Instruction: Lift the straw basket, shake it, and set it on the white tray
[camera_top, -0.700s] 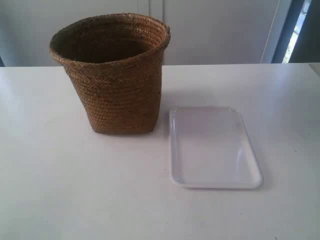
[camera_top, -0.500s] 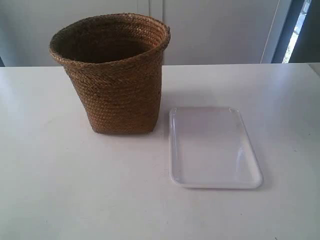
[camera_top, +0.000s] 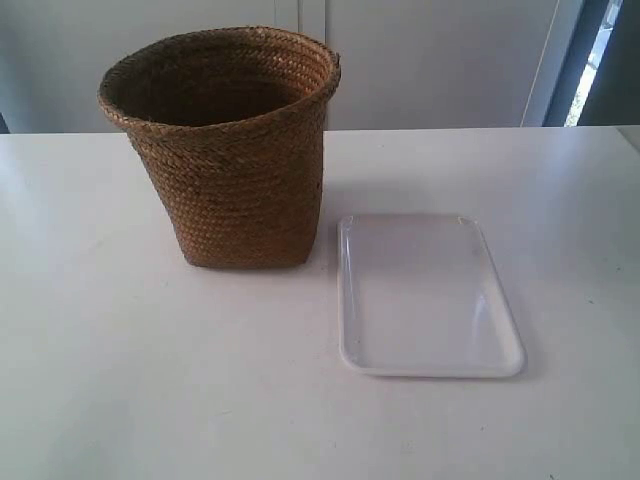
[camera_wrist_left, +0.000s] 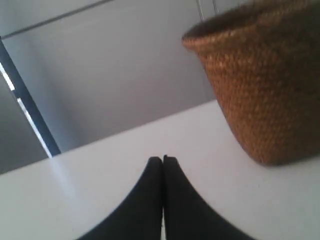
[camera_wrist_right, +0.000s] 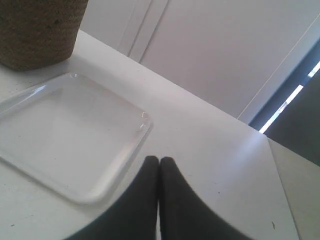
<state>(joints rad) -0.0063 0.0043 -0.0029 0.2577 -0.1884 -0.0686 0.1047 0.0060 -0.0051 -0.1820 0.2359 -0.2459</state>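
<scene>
The straw basket (camera_top: 232, 150) stands upright on the white table, brown and braided, wide at its rim. Just beside its base lies the white tray (camera_top: 425, 295), flat and with nothing in it. Neither arm shows in the exterior view. In the left wrist view my left gripper (camera_wrist_left: 162, 159) is shut with nothing in it, low over the table, with the basket (camera_wrist_left: 262, 85) a short way off. My right gripper (camera_wrist_right: 159, 160) is shut on nothing too, hovering just off a corner of the tray (camera_wrist_right: 65, 137); the basket's base (camera_wrist_right: 37, 32) shows beyond it.
The white table (camera_top: 150, 380) stretches wide around both things. A pale wall with panel seams (camera_top: 430, 60) stands behind it, and a dark gap with a bright strip (camera_top: 600, 60) is at the back right. The table's far corner (camera_wrist_right: 267, 142) shows in the right wrist view.
</scene>
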